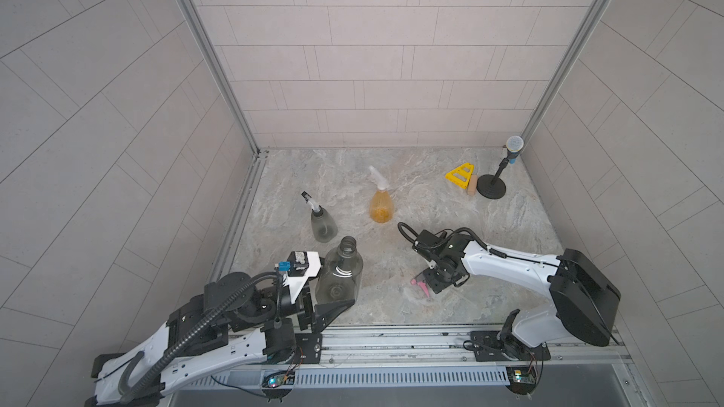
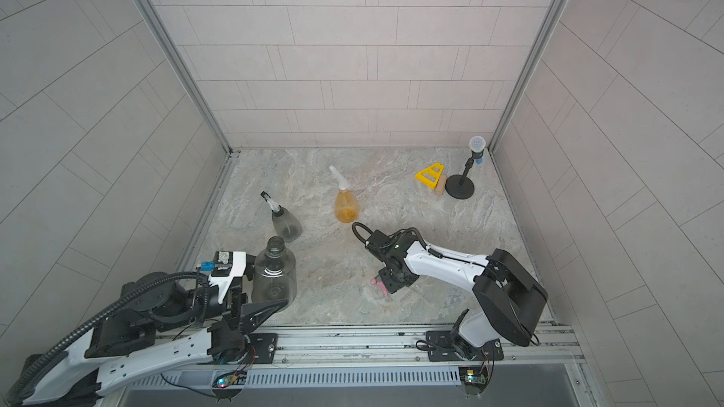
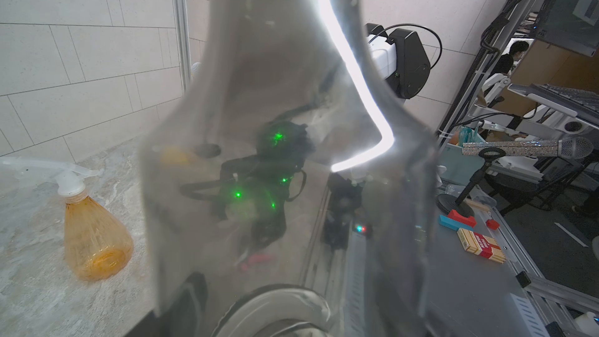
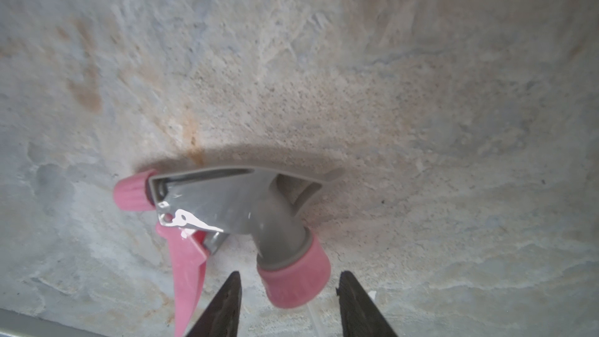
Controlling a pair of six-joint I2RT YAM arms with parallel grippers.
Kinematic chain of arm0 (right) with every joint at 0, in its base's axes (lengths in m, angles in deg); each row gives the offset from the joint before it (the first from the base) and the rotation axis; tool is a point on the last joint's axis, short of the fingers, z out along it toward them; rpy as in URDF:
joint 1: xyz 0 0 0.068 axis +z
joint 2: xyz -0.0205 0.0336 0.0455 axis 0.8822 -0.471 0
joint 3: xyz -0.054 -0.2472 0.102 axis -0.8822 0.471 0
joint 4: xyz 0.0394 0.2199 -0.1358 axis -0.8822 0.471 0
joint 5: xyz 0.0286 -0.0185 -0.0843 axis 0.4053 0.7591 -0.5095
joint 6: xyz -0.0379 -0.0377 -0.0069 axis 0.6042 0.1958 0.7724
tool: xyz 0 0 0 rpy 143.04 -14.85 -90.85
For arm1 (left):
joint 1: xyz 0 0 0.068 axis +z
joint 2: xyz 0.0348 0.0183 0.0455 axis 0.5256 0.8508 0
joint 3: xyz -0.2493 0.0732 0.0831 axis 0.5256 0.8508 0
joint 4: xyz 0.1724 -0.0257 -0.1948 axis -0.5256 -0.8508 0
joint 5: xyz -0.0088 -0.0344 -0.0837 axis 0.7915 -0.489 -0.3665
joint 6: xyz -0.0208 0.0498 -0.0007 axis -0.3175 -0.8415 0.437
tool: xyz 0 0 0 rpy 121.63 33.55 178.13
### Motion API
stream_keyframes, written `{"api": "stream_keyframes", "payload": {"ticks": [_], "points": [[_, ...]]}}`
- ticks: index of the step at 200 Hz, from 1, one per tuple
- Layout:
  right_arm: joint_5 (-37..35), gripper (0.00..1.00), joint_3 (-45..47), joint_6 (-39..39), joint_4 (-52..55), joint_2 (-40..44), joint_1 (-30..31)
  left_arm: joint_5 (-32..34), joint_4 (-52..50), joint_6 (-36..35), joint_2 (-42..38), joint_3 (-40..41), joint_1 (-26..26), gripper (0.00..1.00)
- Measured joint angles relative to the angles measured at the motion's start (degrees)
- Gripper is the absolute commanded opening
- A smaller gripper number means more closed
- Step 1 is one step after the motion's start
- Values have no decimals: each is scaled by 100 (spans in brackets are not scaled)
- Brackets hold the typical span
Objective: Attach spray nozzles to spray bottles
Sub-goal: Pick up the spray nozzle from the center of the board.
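Though distant, microphone stand (image 1: 492,186) beside triangle (image 1: 456,182).

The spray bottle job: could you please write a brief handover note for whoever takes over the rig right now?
Left gripper: shut on the open grey bottle, neck bare.
Right gripper: open, jaws either side of the pink collar of the grey-and-pink nozzle, which lies on the table; no grip yet.
Done: amber bottle and small grey bottle stand with nozzles on; tightness cannot be judged.
To do: grasp the last nozzle and fit it to the held bottle.
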Motion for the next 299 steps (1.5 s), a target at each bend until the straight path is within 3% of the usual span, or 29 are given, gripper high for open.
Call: {"api": "stream_keyframes", "payload": {"ticks": [76, 114, 134, 175, 224, 259, 299], "points": [[63, 39, -214, 295, -138, -588, 0, 0, 0, -44, 129, 9, 0, 0], [107, 49, -240, 407, -212, -612, -11, -2, 0, -68, 264, 7, 0, 0], [131, 49, -240, 452, -254, -614, -44, -13, -2, -68, 352, 7, 0, 0], [243, 35, -264, 590, -289, -660, -55, -13, -2, -66, 437, 7, 0, 0], [295, 26, -221, 638, -385, -599, -55, 0, -2, -66, 457, 7, 0, 0], [201, 25, 31, 636, -586, -48, -55, 52, 0, -85, 546, 7, 0, 0], [13, 25, -46, 595, -393, 1904, -55, 155, 107, -103, 573, 7, 0, 0]]}}
